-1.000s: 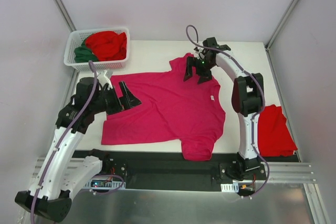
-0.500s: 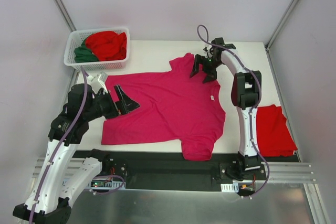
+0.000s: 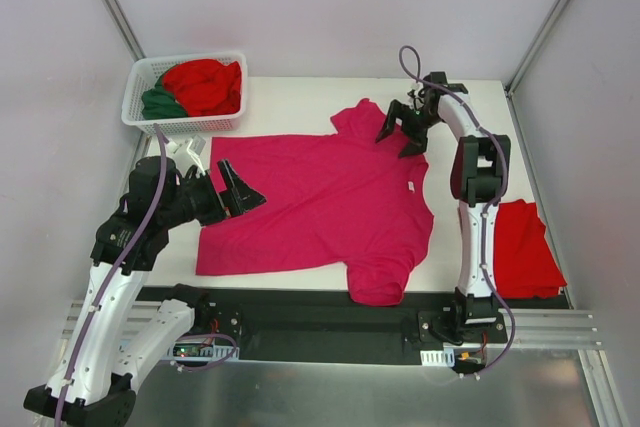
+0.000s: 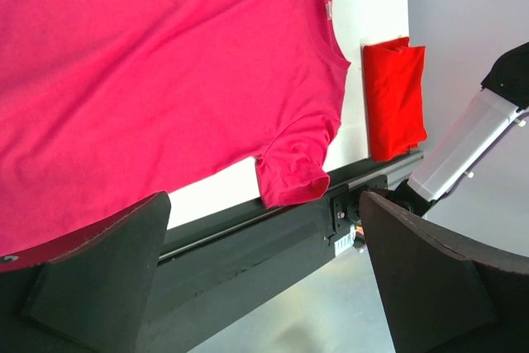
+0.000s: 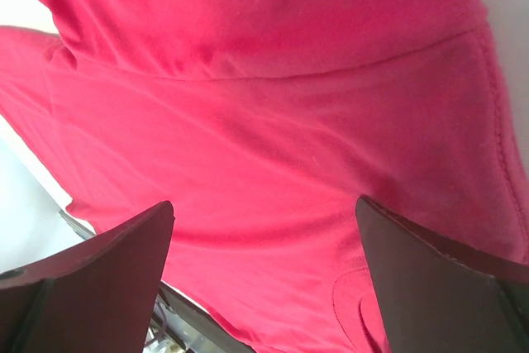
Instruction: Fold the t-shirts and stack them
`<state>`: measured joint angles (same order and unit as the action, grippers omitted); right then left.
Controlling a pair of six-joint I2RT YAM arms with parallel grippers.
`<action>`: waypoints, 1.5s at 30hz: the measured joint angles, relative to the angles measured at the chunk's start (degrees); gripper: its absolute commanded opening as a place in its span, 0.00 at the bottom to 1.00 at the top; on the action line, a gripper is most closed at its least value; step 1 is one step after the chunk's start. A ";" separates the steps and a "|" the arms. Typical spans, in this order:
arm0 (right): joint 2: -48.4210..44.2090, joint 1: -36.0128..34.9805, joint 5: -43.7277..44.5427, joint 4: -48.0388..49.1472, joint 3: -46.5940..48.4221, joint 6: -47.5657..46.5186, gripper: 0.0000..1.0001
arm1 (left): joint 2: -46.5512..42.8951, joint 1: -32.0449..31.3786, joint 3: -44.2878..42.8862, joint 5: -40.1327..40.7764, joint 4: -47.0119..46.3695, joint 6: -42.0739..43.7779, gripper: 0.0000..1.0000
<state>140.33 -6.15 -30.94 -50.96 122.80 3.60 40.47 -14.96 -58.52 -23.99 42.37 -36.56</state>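
left gripper point(image 3: 243, 187) jaws wide apart, nothing between them, hanging over the left hem edge of the magenta t-shirt point(image 3: 320, 202); in the left wrist view the left gripper point(image 4: 264, 287) sits well above the cloth, both dark fingers point(image 4: 91, 279) clear of it

right gripper point(image 3: 400, 137) jaws also spread wide, nothing clamped, positioned at the far right of the shirt by the far sleeve and shoulder; in the right wrist view the right gripper point(image 5: 264, 279) is close over the magenta t-shirt point(image 5: 273, 121), sleeve seam visible ahead of the fingers, can't tell if the tips touch the cloth

magenta t-shirt spread mostly flat in the middle of the white table point(image 3: 300, 97), hem to the left, collar to the right, one sleeve pointing to the far side, the other sleeve at the near edge lapping onto the black rail point(image 3: 300, 307); left wrist view shows the same shirt point(image 4: 165, 64) with that near sleeve at the rail

folded red t-shirt point(image 3: 525, 247) lies on the right side of the table, apart from the magenta one, also seen from the left wrist point(image 4: 395, 101)

white basket point(image 3: 140, 119) at far left corner, holds a crumpled red t-shirt point(image 3: 205, 85) and a dark green t-shirt point(image 3: 160, 102) bunched beside it
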 measured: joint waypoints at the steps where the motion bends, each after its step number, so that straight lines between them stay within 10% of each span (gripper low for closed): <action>1: 0.00 0.48 0.11 -0.20 0.04 0.00 0.96 | 0.02 0.00 0.02 0.00 0.04 -0.02 0.99; 17: -3.72 5.49 6.08 -1.40 -2.89 -0.92 0.96 | 0.02 0.00 0.02 0.00 0.04 -0.15 0.99; 29: -33.70 -5.81 -0.70 8.68 -26.10 1.31 0.96 | 0.66 0.00 0.02 -0.02 -0.04 -0.13 0.99; 45: -3.72 -5.64 -4.04 5.35 -5.11 1.09 0.96 | -2.56 0.00 0.22 -0.09 -0.04 -1.73 0.99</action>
<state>136.62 -11.79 -34.98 -45.60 117.69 4.69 37.91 -14.96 -58.30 -24.08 42.33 -38.28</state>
